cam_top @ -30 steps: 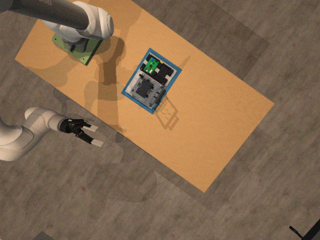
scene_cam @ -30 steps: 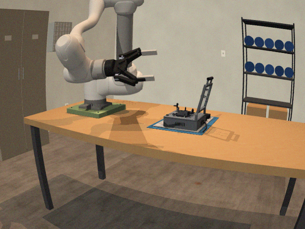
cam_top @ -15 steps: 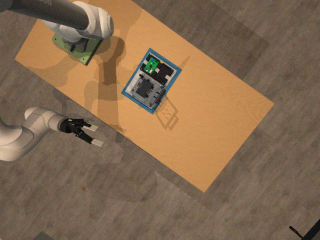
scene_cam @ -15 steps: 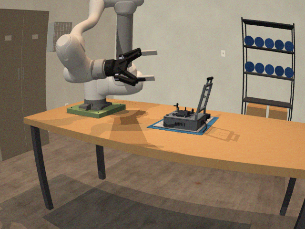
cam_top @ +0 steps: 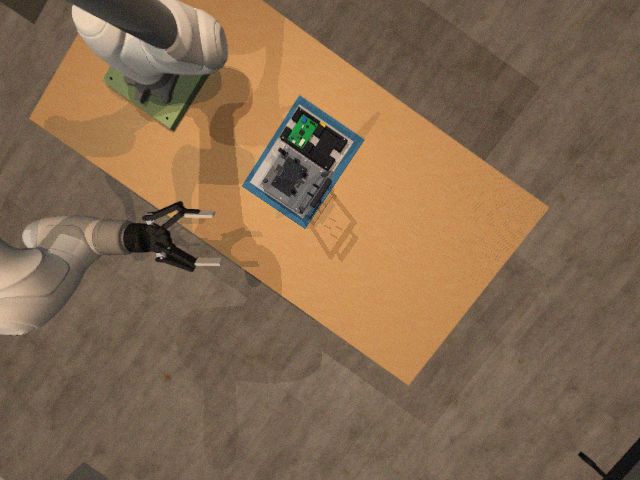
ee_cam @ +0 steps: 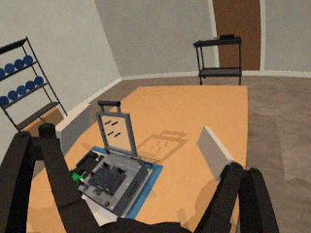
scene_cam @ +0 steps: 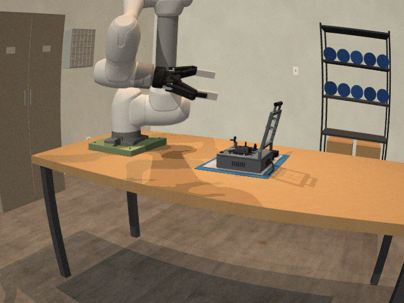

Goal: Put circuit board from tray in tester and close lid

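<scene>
Hovering high by the wooden bench's (cam_top: 413,268) (scene_cam: 326,202) (ee_cam: 209,107) long edge nearer the grey box-shaped tester (cam_top: 269,193) (scene_cam: 239,163) (ee_cam: 115,203), with the black two-fingered tool (cam_top: 217,238) (scene_cam: 216,85) (ee_cam: 147,125) spread wide, holding nothing and pointing roughly level. Aiming for the green rectangular circuit board (cam_top: 302,131) (ee_cam: 77,178), lying in the black tray (cam_top: 326,147) (ee_cam: 89,161), lower down and toward the opposite long edge, past the tester. Long axis of the board running roughly parallel to the bench's short edges; probably best to tip the fingers downward and line up their spread with the bench's long edges, to enter the recesses. Too small to tell for certain: the connector end.
</scene>
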